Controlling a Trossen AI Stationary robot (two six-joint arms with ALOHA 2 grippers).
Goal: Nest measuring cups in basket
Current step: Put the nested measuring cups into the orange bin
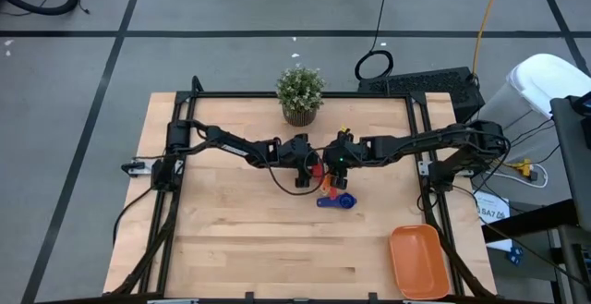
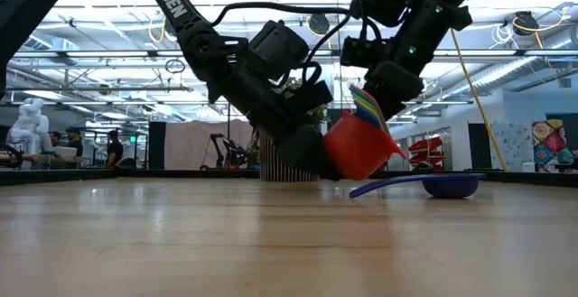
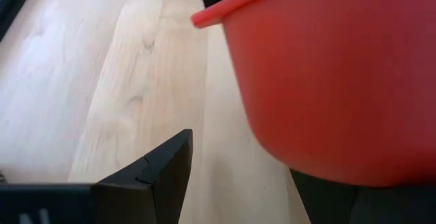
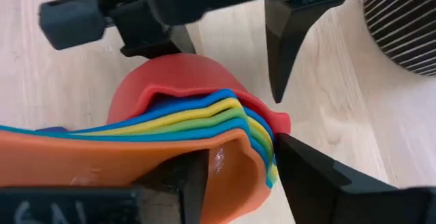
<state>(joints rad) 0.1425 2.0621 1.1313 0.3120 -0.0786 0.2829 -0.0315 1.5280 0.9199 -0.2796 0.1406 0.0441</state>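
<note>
A stack of nested measuring cups [image 4: 204, 115] shows a red cup [image 2: 359, 145] outermost, with blue, yellow, green, light blue and orange ones inside. It hangs tilted at the table's middle, its flat handles [image 2: 366, 104] pointing up. My left gripper [image 1: 305, 167] is part open around the red cup. My right gripper [image 4: 242, 152] is open above the stack, one finger inside the orange cup's bowl, the other outside the stacked cups; whether it touches them I cannot tell. A dark blue cup [image 2: 450, 185] lies on its bowl on the table, near the stack. The orange basket [image 1: 420, 261] stands at the near right corner. My left gripper has the red cup's bowl [image 3: 320, 115] between its two fingers, coming level from the table's left and slanting down. One finger [image 3: 327, 198] lies against the bowl's lower wall; the other finger [image 3: 163, 176] shows a little apart from it. The cup sits tilted, its bottom just above the table.
A small potted plant [image 1: 300, 94] stands at the far edge, just behind both grippers. The wide near half of the wooden table [image 1: 240, 249] is bare wood. The basket lies well to the near right of the cups.
</note>
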